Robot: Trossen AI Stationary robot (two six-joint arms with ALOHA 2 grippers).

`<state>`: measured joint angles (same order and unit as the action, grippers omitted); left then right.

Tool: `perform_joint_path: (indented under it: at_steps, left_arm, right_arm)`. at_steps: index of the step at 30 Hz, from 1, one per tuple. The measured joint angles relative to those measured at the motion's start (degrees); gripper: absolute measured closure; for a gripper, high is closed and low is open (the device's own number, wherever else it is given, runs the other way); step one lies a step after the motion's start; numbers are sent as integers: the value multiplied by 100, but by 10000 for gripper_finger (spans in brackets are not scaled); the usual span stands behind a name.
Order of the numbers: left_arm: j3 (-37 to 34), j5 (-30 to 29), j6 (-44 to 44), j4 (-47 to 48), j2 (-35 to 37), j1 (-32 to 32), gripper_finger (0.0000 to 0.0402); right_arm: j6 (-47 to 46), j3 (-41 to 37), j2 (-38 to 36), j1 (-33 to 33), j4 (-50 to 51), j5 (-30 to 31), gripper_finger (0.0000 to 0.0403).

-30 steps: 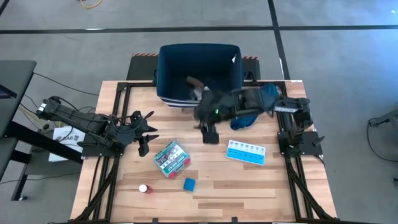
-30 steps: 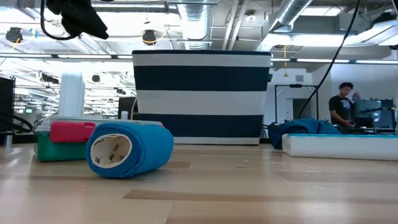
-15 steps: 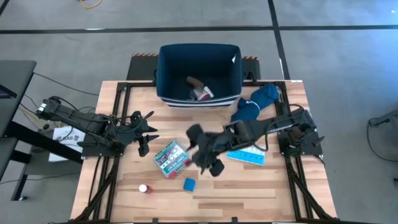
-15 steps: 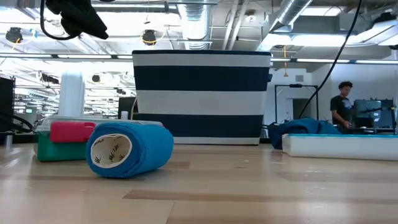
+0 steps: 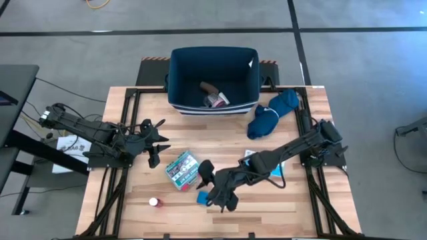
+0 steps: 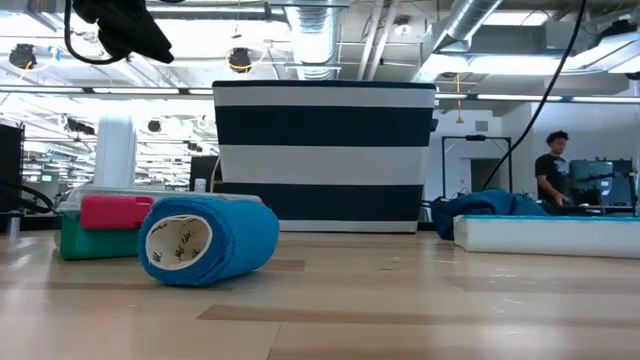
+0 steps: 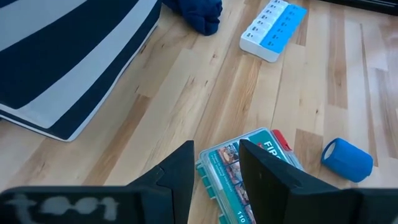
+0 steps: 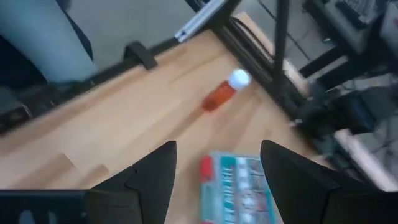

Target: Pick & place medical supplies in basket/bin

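Wood table (image 5: 293, 207): green-white-red box (image 5: 184, 169), blue roll (image 6: 207, 240); ducted ceiling overhead.

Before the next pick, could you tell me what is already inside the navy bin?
In the navy bin lie a brown bar and a pink-and-white item. Its near wall hides the floor strip beneath it.

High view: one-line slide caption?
Right gripper open over the blue roll; left gripper parked; navy bin holds two items.
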<state>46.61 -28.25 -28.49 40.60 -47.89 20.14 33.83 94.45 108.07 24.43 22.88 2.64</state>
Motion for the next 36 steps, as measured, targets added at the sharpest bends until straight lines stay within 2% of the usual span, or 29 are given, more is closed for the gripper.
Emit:
perform_joint_path:
  at_steps: [6, 8, 16, 23, 25, 27, 30, 36]
  left_arm:
    - [0, -2, 101, -8, 2, 0, 287]
    - [0, -4, 127, 3, -1, 0, 287]
    - [0, -9, 134, 141, -1, 0, 287]
    - [0, -11, 134, 236, -1, 0, 287]
    - [0, -11, 134, 245, -1, 0, 287]
    - [0, -11, 134, 257, 2, -1, 287]
    - [0, -15, 134, 306, 2, -2, 287]
    - [0, -57, 134, 388, -1, -2, 287]
  right_arm:
    - [-335, -203, 443, -13, -157, -106, 177]
    - [-335, -109, 751, -21, -411, -204, 177]
    - [-328, 274, 1567, -92, -100, -480, 177]
    - [137, 298, 1835, -236, 272, -738, 177]
    - [118, 359, 1964, -292, -40, -847, 177]
    - [134, 328, 2011, -319, 230, -875, 177]
    - [448, 341, 2254, -317, 2, -836, 177]
    - [514, 361, 2374, -375, 26, -889, 177]
